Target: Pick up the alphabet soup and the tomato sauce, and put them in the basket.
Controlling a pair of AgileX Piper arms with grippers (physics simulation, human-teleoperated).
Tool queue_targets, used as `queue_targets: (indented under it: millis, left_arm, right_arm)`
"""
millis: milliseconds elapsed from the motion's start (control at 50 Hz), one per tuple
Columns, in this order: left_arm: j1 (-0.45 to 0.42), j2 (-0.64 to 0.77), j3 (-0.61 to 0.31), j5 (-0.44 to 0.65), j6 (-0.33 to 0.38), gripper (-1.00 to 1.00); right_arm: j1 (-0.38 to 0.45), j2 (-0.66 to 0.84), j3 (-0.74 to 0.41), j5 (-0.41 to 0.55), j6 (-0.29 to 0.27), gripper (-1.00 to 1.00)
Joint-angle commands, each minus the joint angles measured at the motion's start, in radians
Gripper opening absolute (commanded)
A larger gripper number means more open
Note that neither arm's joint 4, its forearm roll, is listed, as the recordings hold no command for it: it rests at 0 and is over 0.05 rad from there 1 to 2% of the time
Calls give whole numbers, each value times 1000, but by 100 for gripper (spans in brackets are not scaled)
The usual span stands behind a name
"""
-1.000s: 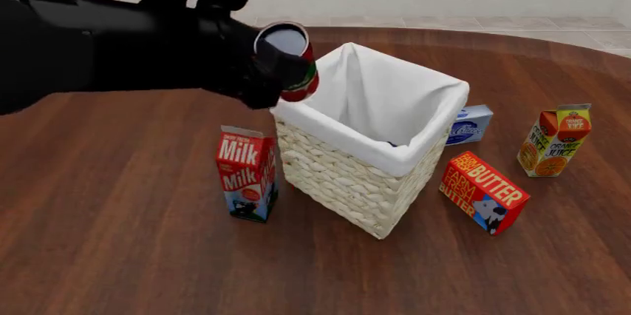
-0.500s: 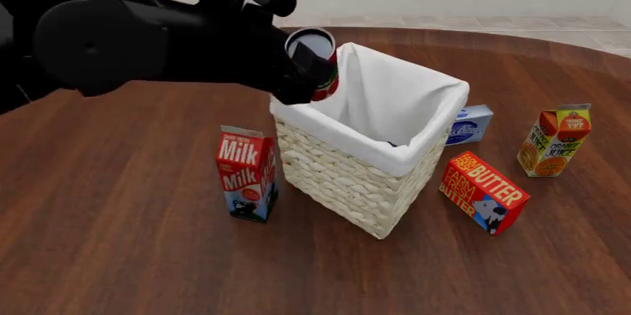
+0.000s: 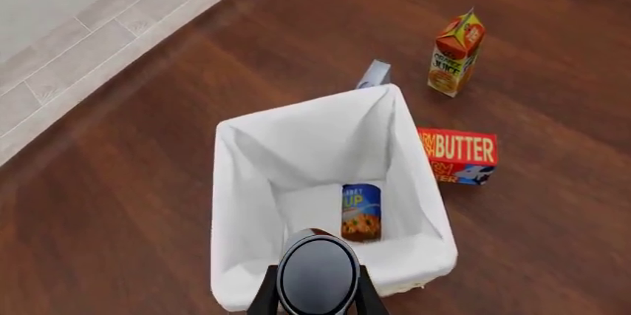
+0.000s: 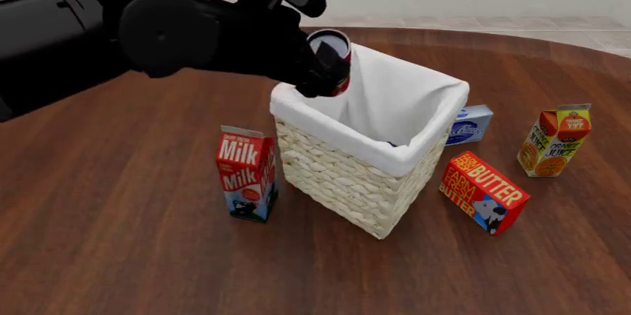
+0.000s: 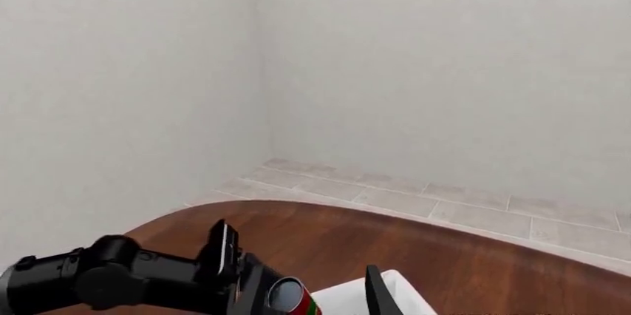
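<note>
Simulated room, wooden table (image 4: 118, 241), groceries

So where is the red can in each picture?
Front view: the tomato sauce is held above the near-left edge of the basket.
Left wrist view: its silver top shows between the jaws, over the basket.
Right wrist view: at the bottom edge, beside the basket's white corner.
Shared landmark: the basket.

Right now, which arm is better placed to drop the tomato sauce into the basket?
The left. Its claw already holds the tomato sauce over the basket rim, with the alphabet soup lying inside. The right arm is raised far away; only one finger shows.
</note>
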Motion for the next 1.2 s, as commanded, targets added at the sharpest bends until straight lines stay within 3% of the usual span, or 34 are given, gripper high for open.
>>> queue_targets:
  millis: [20, 1200]
  left_arm:
    - [-1, 56, -54, 4, 27, -100]
    - [56, 327, -232, -9, 47, -100]
  right_arm:
    - [-5, 2, 19, -18, 9, 100]
    - [-26, 11, 63, -90, 38, 100]
